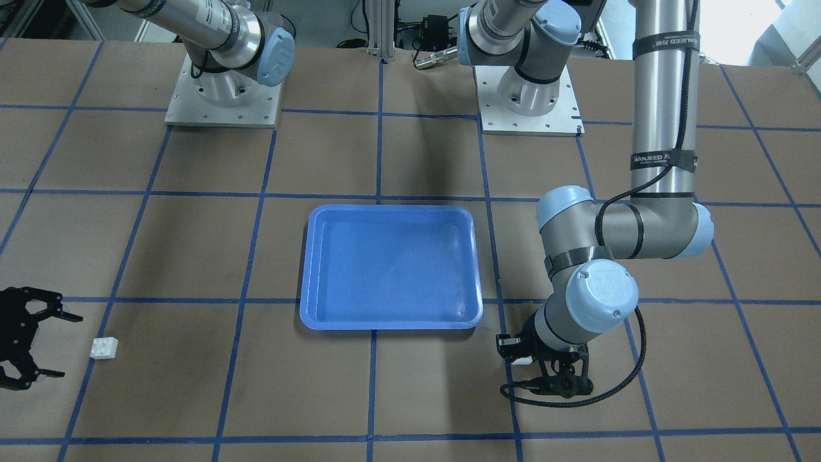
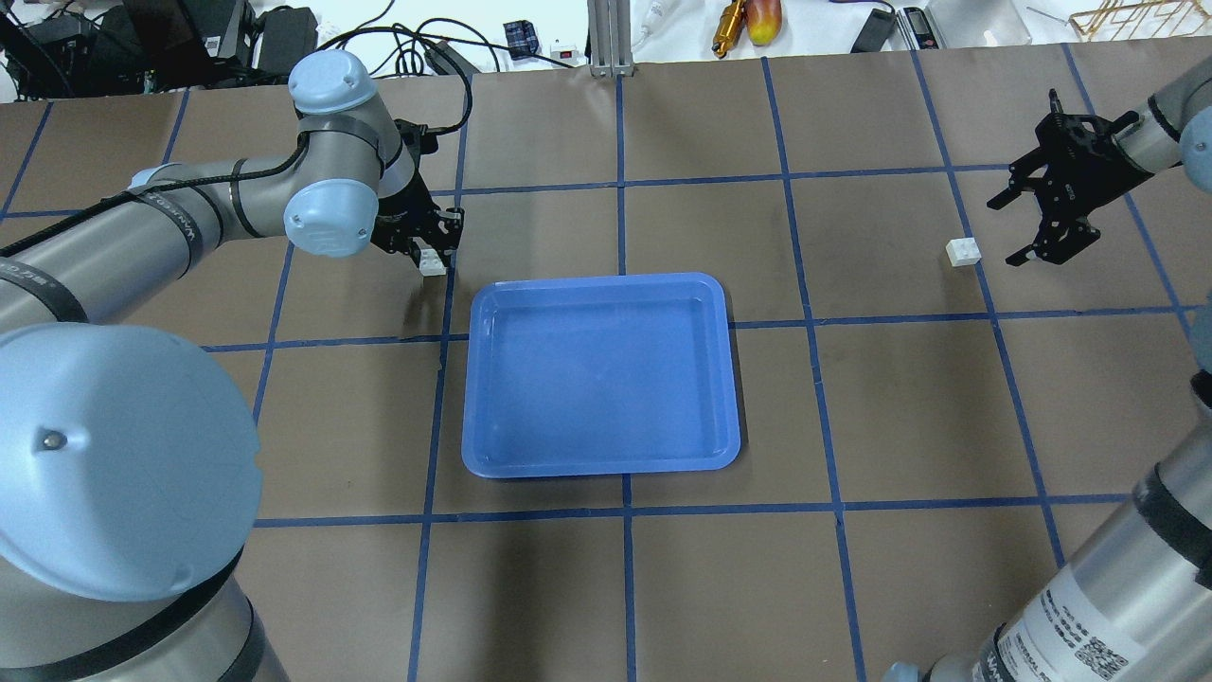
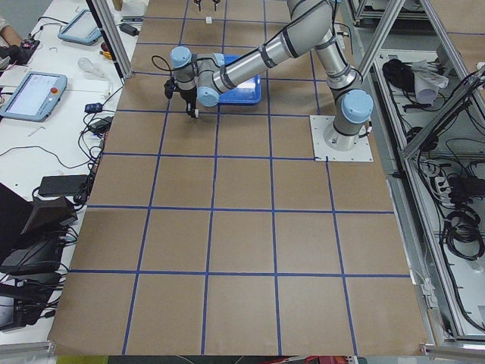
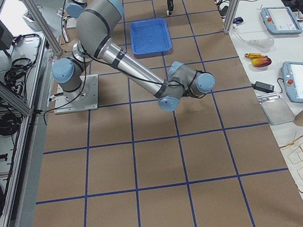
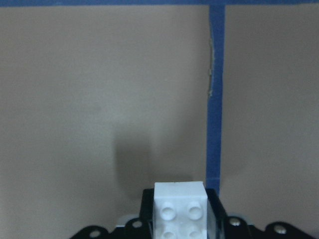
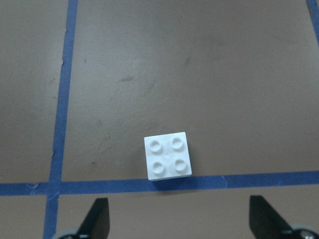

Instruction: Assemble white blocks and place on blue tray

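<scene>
The blue tray (image 2: 606,281) lies empty at the table's middle, also in the front view (image 1: 391,208). My left gripper (image 2: 428,254) is shut on one white block (image 2: 434,264) just off the tray's far left corner, low over the table. The left wrist view shows this block (image 5: 180,206) studs up between the jaws. The other white block (image 2: 963,252) lies on the table at the far right. My right gripper (image 2: 1008,230) is open beside it and apart from it. In the right wrist view that block (image 6: 167,156) sits just ahead of the spread fingertips (image 6: 98,217).
The brown table is marked with a grid of blue tape lines (image 2: 620,180). Both arm bases (image 1: 223,90) stand at the robot's side. Cables and tools (image 2: 748,19) lie past the table's far edge.
</scene>
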